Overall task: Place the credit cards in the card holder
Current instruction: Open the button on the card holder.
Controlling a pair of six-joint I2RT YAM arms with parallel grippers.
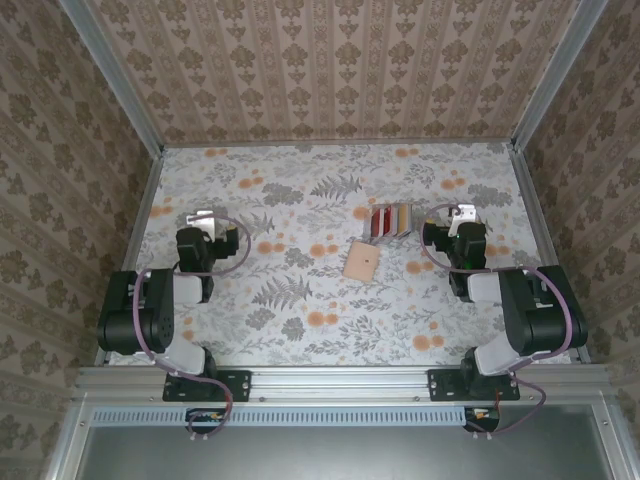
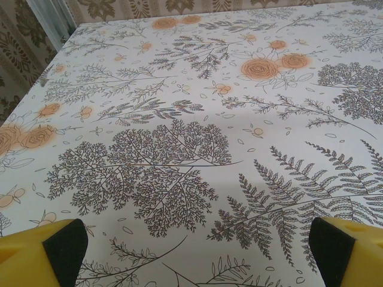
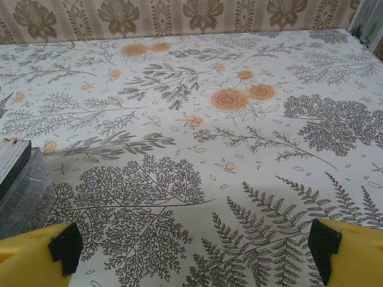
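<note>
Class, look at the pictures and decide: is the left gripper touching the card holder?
Apart. The top view shows the left gripper well to the left of the card holder, with a wide stretch of bare table between them.

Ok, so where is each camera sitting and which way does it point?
Top external: above and behind the robot, looking down on the table; left arm, right arm, credit cards, card holder.
Left wrist: on that arm, looking low across the table toward the back wall; open left gripper at the bottom corners.
Right wrist: same facing from the right arm; open right gripper.
Shared: top and right wrist likely both catch the credit cards.
</note>
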